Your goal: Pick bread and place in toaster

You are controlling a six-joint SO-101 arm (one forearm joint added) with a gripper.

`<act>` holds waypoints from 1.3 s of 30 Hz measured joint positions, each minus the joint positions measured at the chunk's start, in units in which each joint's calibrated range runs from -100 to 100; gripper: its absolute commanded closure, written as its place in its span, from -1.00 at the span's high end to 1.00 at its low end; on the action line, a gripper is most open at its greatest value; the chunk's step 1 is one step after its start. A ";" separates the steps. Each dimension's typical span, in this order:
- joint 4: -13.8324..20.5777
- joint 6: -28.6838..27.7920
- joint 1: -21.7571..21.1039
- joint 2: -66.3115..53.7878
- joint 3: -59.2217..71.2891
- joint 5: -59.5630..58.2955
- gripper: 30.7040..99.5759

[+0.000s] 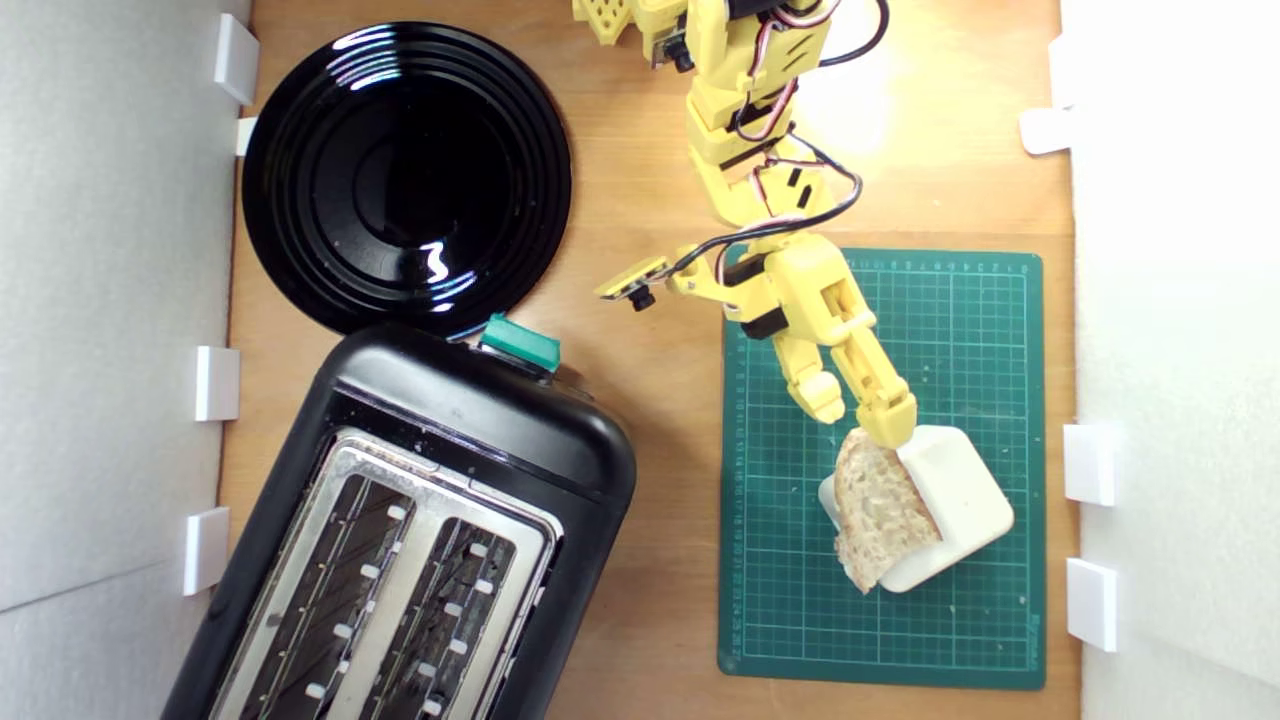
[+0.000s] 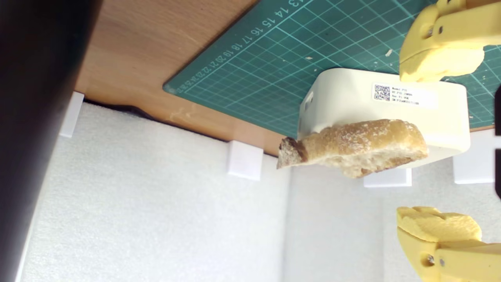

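My pincer [image 1: 855, 415] spread wide over the bread, holding nothing.
My yellow fingers [image 2: 438, 58] stand well apart either side of the bread [image 1: 880, 510]; the slice leans on a cream block [image 1: 960, 495] on the green mat [image 1: 990, 620]; farther off, at the exterior view's left, the toaster [image 1: 480, 420] sits on the table [image 1: 660, 500]; beyond it, a black plate [image 1: 405, 175].

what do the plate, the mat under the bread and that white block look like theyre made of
The plate: glossy black, probably glazed ceramic or glass, since it shows sharp bright reflections and concentric rings. The mat: matte green, likely a vinyl or rubber cutting mat, printed with a fine grid and numbers. The white block: smooth cream plastic by its look, with rounded corners and a printed label seen in the wrist view.
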 measured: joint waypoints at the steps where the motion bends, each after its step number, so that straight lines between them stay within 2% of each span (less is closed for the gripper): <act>1: 0.00 0.00 0.00 0.25 -0.46 0.00 0.88; 39: -0.09 0.00 -0.92 5.12 -9.25 0.00 0.88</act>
